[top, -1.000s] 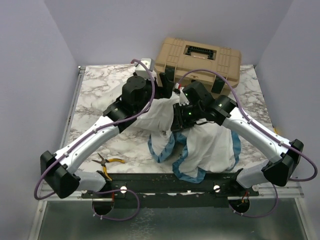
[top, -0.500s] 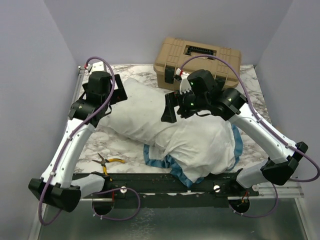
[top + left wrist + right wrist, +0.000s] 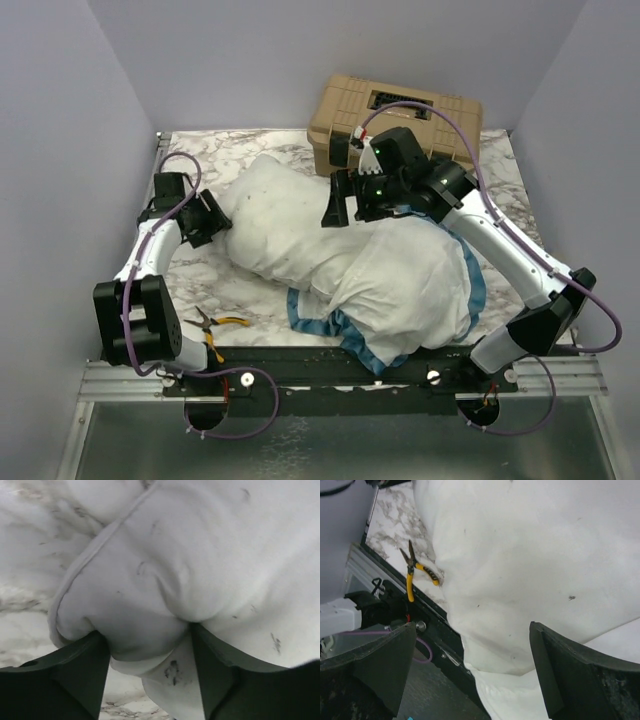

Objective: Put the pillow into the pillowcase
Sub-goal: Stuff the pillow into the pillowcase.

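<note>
- The pillow [image 3: 265, 210] lies slantwise across the middle of the marble table [image 3: 200, 155]. Its bare far-left end is out in the open and its near-right part is inside the pillowcase.
- The pillowcase [image 3: 410, 285] shows plain white cloth on its top side. Its blue frilled edging [image 3: 312, 322] bunches at the near-left opening and runs along the right side.
- The white pillow cloth is wrinkled and carries small dark specks. No writing shows on either piece of fabric.
- The left gripper [image 3: 146, 630] sits at the pillow's left end. In the left wrist view its jaws stand wide with a corner of the pillow bulging between them.
- The cloth touches the inner faces of both fingers [image 3: 75, 675]. Whether they squeeze it or only bracket it cannot be told.
- The right gripper [image 3: 472, 626] hangs over the pillow near the pillowcase opening, its jaws spread fully apart. Nothing is between them, only white cloth beyond.
- A tan case [image 3: 395, 115] stands at the far edge of the table, just behind the right gripper. Any lettering on its lid is too small to read.
- Yellow-handled pliers [image 3: 215, 325] lie on the marble near the front rail, left of the blue frill and apart from it.
</note>
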Action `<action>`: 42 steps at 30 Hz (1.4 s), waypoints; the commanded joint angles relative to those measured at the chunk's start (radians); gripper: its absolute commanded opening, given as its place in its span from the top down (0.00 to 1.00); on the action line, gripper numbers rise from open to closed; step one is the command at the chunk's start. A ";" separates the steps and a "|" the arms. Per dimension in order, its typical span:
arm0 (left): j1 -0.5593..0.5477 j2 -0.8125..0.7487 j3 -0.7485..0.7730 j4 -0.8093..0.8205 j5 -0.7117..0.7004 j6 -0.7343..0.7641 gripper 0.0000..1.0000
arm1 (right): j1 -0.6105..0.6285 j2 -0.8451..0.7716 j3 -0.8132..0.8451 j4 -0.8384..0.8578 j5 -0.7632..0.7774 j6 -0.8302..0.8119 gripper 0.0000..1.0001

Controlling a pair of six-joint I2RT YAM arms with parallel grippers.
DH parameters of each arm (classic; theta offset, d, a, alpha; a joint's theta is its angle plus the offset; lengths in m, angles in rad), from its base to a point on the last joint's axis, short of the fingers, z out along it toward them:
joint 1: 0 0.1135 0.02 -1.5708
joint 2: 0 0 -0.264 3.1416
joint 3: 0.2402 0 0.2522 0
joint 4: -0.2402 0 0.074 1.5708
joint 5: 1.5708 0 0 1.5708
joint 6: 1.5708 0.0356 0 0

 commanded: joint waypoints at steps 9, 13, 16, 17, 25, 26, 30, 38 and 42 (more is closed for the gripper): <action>-0.350 -0.229 -0.156 0.464 0.275 -0.155 1.00 | -0.117 0.228 0.173 0.085 -0.246 0.089 0.00; -0.475 -0.369 -0.209 0.496 0.162 -0.190 1.00 | -0.118 0.327 0.214 0.132 -0.299 0.131 0.00; -0.549 -0.458 -0.231 0.528 0.095 -0.195 1.00 | -0.118 0.412 0.288 0.144 -0.316 0.162 0.00; -0.570 -0.477 -0.231 0.537 0.086 -0.195 1.00 | -0.118 0.439 0.314 0.142 -0.321 0.172 0.00; -0.673 -0.506 -0.204 0.556 0.022 -0.190 1.00 | -0.118 0.568 0.325 0.119 -0.328 0.192 0.46; -0.681 -0.500 -0.196 0.559 0.013 -0.188 1.00 | -0.119 0.561 0.293 0.136 -0.335 0.189 0.58; -0.692 -0.473 -0.148 0.558 0.013 -0.175 1.00 | -0.123 0.511 0.215 0.173 -0.327 0.170 1.00; -0.687 -0.456 0.079 0.157 -0.396 -0.155 0.01 | -0.290 0.309 0.298 0.160 -0.265 0.152 1.00; -0.669 -0.477 0.151 0.003 -0.594 -0.191 0.01 | -0.360 0.195 0.251 0.173 -0.291 0.167 1.00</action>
